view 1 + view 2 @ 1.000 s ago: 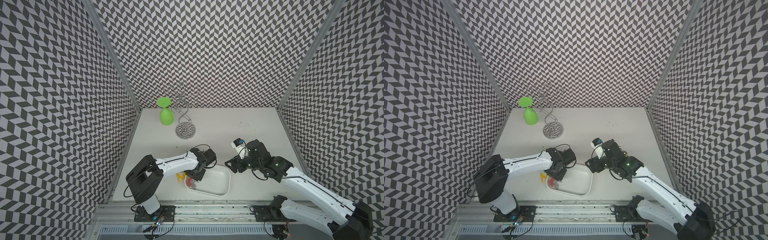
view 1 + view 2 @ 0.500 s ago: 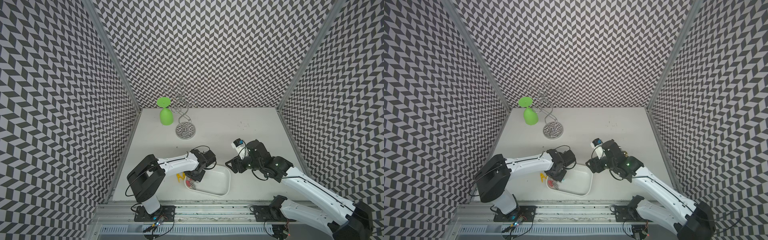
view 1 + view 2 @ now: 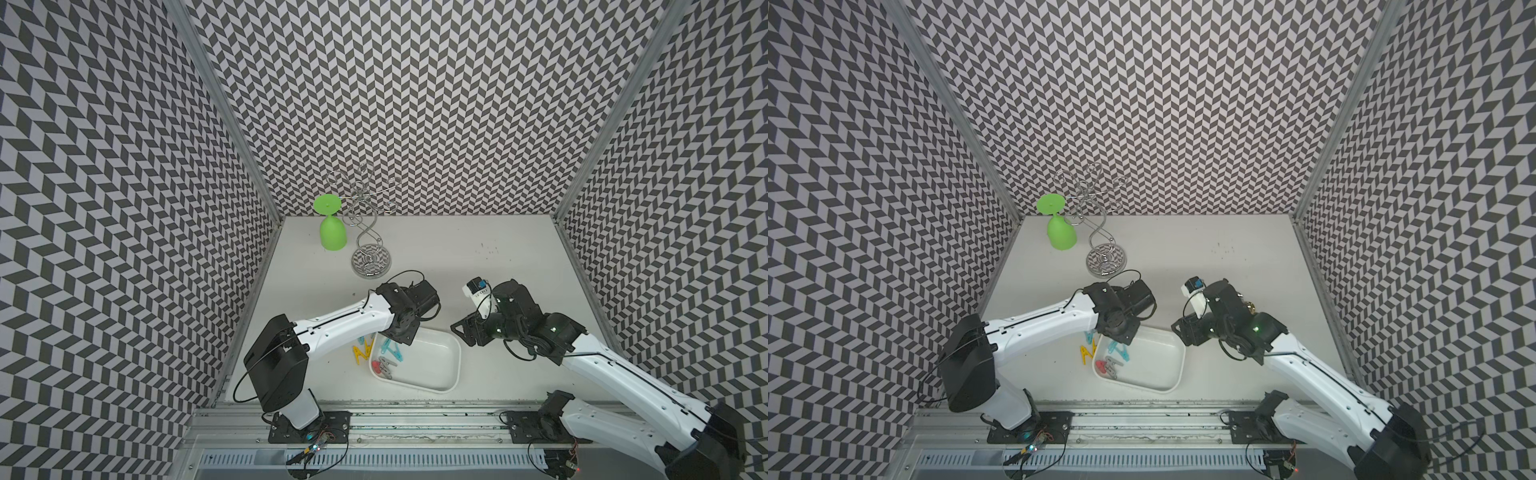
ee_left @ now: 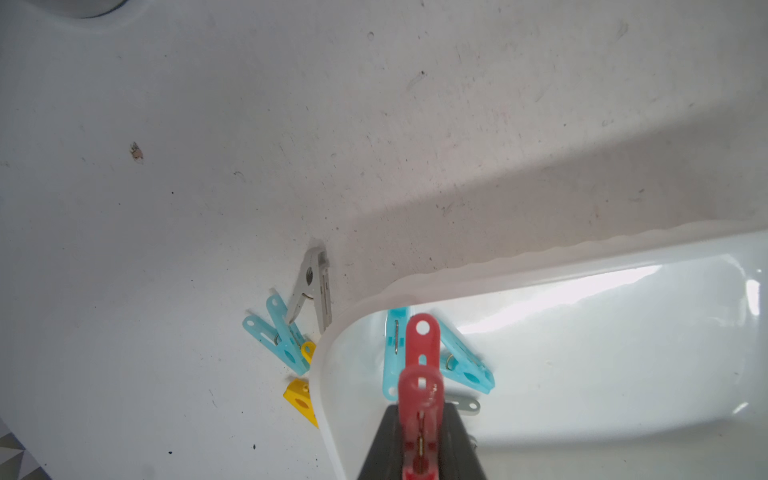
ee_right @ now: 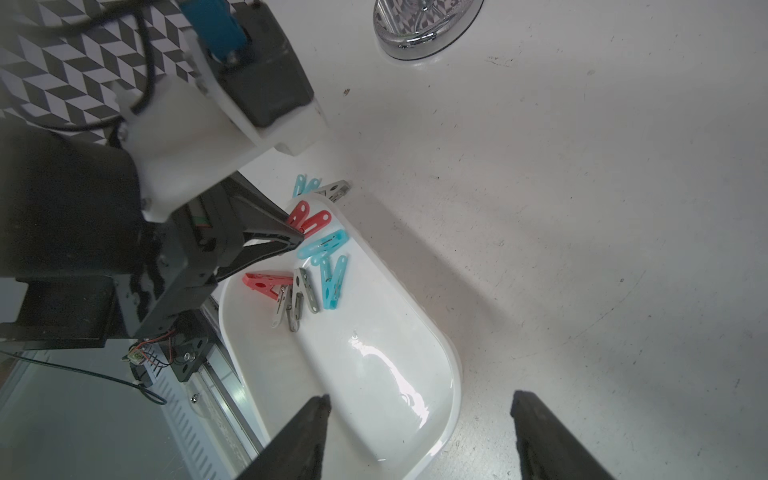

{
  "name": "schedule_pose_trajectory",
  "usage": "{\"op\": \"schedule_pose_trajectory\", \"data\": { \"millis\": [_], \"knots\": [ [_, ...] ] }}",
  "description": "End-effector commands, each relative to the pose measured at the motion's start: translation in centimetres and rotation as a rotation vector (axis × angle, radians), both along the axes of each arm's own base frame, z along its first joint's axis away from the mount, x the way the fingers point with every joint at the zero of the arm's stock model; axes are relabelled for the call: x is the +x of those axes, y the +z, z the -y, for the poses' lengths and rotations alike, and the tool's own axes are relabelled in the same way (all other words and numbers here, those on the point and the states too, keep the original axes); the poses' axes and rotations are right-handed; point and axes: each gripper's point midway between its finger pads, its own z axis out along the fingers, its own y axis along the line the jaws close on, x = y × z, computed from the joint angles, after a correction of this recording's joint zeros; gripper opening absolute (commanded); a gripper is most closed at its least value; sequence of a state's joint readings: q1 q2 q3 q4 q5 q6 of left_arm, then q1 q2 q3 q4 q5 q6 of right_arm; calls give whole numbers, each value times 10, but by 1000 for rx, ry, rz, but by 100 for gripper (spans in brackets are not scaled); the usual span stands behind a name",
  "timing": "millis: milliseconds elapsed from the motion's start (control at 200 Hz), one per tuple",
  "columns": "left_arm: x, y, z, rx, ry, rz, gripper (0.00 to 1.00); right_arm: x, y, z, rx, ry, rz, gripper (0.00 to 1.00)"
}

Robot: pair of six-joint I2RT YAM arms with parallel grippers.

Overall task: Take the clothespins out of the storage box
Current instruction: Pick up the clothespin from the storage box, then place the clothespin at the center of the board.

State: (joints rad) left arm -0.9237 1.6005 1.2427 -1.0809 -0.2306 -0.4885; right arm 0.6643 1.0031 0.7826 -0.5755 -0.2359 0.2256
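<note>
The white storage box (image 3: 440, 365) lies near the table's front edge. My left gripper (image 4: 420, 415) is shut on a red clothespin (image 4: 422, 365), which it holds over the box's left corner; the right wrist view also shows this red clothespin (image 5: 309, 220). A second red clothespin (image 5: 266, 282), grey clothespins (image 5: 297, 299) and light blue clothespins (image 5: 332, 282) lie inside the box. Yellow clothespins (image 3: 360, 353), a light blue clothespin (image 4: 276, 336) and a grey clothespin (image 4: 313, 286) lie on the table beside it. My right gripper (image 5: 419, 411) is open with nothing in it and hangs over the box's right end.
A chrome wire stand (image 3: 371, 259) and an upturned green goblet (image 3: 332, 235) stand at the back left. The metal rail (image 3: 415, 409) runs along the front edge. Patterned walls close in the left, back and right sides.
My left gripper's jaws have closed on the red clothespin and the wrist has shifted slightly. The right arm has barely moved.
</note>
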Motion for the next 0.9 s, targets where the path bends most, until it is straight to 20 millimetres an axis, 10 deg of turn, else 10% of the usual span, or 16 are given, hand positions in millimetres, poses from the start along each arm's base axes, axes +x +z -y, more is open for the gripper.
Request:
{"op": "schedule_pose_trajectory", "data": {
  "millis": [0,391,896],
  "knots": [
    [9,12,-26,-30,121,24,13,4,3,0,12,-7,22,72],
    [19,-14,-110,-110,471,17,17,4,4,0,10,-10,23,72],
    [9,-60,-128,-108,553,-89,22,5,6,1,10,-17,30,72]
  ]
}}
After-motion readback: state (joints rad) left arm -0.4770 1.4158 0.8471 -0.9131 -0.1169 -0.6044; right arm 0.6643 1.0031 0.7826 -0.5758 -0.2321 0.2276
